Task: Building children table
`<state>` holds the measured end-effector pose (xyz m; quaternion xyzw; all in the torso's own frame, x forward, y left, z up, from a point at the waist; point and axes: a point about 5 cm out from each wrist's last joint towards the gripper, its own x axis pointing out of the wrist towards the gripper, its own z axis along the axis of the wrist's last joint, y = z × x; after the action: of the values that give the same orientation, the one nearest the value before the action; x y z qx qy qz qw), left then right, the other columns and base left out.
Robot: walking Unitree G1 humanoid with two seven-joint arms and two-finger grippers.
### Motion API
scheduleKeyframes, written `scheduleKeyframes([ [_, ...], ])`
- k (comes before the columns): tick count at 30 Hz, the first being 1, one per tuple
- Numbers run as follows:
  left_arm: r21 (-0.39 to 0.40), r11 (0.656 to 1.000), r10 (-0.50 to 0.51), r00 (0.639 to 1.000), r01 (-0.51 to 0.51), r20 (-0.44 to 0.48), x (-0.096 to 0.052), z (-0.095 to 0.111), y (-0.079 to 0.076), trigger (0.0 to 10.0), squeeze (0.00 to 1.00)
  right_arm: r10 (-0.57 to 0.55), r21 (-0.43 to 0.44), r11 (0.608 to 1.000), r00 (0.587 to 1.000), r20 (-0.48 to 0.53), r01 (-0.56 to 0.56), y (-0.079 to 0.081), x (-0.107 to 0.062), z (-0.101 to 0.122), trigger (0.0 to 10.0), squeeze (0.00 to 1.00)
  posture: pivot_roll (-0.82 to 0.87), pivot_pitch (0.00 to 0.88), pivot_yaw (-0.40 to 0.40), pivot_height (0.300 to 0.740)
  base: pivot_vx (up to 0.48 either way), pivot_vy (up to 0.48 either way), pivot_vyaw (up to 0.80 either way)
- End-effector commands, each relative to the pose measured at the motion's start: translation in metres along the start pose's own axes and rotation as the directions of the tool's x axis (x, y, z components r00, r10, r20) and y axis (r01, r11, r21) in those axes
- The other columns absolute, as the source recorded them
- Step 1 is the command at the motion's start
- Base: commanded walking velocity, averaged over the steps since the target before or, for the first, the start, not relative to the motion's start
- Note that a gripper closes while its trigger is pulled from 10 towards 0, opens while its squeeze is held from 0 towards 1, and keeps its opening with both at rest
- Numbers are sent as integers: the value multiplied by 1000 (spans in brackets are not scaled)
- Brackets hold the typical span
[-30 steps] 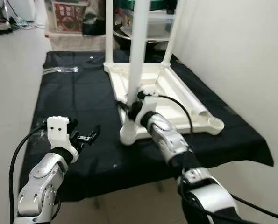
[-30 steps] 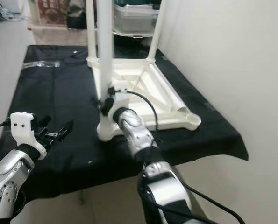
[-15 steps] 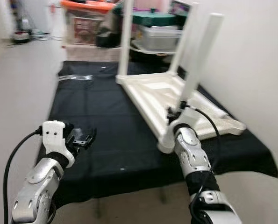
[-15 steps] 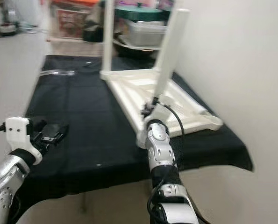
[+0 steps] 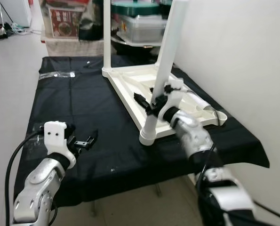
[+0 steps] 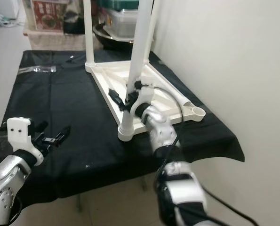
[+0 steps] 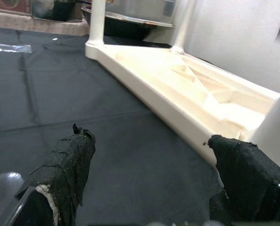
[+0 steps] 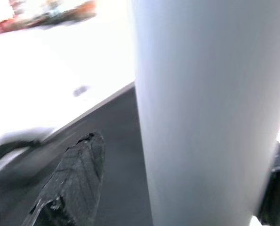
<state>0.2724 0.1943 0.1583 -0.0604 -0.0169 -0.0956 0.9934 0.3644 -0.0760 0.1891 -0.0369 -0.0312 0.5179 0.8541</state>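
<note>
A white children's table [image 5: 130, 81] lies upside down on a black cloth. One white leg [image 5: 166, 56] stands in its near corner socket [image 5: 148, 136], leaning a little to the right. My right gripper [image 5: 149, 101] is open with its jaws on either side of this leg, low down. In the right wrist view the leg [image 8: 201, 117] sits between the fingers [image 8: 78, 179], with a gap on one side. My left gripper [image 5: 85, 140] hovers open and empty over the cloth, left of the table. The left wrist view looks across the cloth at the table's ribbed underside [image 7: 201, 89].
Two more legs stand at the far corners [image 5: 105, 33]. The right corner socket [image 5: 216, 117] holds no leg. A clear plastic bag [image 5: 57, 74] lies at the cloth's far left. Storage boxes [image 5: 140, 26] stand behind. A white wall [image 5: 238, 56] is close on the right.
The camera has swung about. My right gripper has stayed at the near leg, which leans more to the right than a second ago. My left gripper has hardly moved.
</note>
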Motion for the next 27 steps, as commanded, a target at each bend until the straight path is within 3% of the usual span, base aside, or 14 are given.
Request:
scheduleKeyframes([
  [1, 6, 1000, -15, 1000, 15, -5, 2, -2, -3, 10000, 0, 293, 48, 956, 952, -93, -290, 44, 18, -31, 5216, 0, 164, 0, -145, 740, 0, 0, 0],
  [5, 6, 1000, -15, 1000, 15, -4, 2, -2, -4, 10000, 0, 353, 63, 935, 930, -104, -348, 56, 23, -37, 2902, 0, 164, 0, -145, 740, 0, 0, 0],
  [7, 5, 1000, -16, 1000, 16, -4, 1, -2, -4, 10000, 0, 329, 80, 943, 938, -111, -322, 61, 31, -42, 0, 0, 167, 0, -144, 740, 0, 0, 0],
  [9, 4, 1000, -16, 1000, 16, -4, 1, -2, -4, 10000, 0, 305, 84, 951, 945, -116, -297, 61, 33, -44, 0, 0, 167, 0, -144, 740, 0, 0, 0],
  [13, 2, 1000, -19, 1000, 19, -3, 1, -2, -4, 10000, 0, 37, 104, 994, 996, -77, -29, 47, 42, -43, 0, 0, 161, 0, -144, 740, 0, 0, 0],
  [14, 1, 1000, -20, 1000, 20, -3, 0, -2, -3, 10000, 0, -200, 123, 970, 975, -100, 211, 29, 37, -44, 0, 0, 152, 0, -144, 740, 0, 0, 0],
  [15, 0, 1000, -20, 1000, 20, -2, -1, -2, -3, 10000, 0, -363, 134, 916, 924, -124, 378, 16, 32, -45, 0, 0, 152, 0, -144, 740, 0, 0, 0],
  [17, -1, 1000, -20, 1000, 20, -1, -2, -1, -4, 10000, 0, -775, 58, 586, 580, -251, 808, -21, -9, -58, 0, 0, 140, 0, -140, 740, 0, 0, 0],
  [18, -1, 1000, -20, 1000, 20, -1, -2, -1, -4, 10000, 0, -775, 58, 586, 580, -251, 808, -21, -9, -58, 0, 0, 140, 0, -140, 740, 0, 0, 0],
  [19, -1, 1000, -20, 1000, 20, 0, -2, -1, -4, 10000, 0, -845, 16, 472, 458, -278, 881, -29, -23, -62, 0, 0, 140, 0, -140, 740, 0, 0, 0],
  [20, -1, 1000, -20, 1000, 20, 0, -2, -1, -4, 10000, 0, -845, 16, 472, 458, -278, 881, -29, -23, -62, 0, 0, 140, 0, -140, 740, 0, 0, 0],
  [21, -1, 1000, -20, 1000, 20, 1, -2, -1, -5, 10000, 0, -906, -52, 330, 301, -299, 943, -35, -49, -71, 0, 0, 130, 0, -136, 740, 0, 0, 0],
  [22, -1, 1000, -21, 1000, 21, 1, -2, -1, -5, 10000, 0, -930, -102, 264, 225, -292, 959, -36, -65, -75, 0, 0, 128, 0, -135, 740, 0, 0, 0],
  [27, -2, 1000, -24, 1000, 24, 2, -2, -1, -7, 10000, 0, -933, -151, 241, 185, -308, 959, -29, -79, -81, 0, 0, 108, 0, -125, 740, 0, 0, 0],
])
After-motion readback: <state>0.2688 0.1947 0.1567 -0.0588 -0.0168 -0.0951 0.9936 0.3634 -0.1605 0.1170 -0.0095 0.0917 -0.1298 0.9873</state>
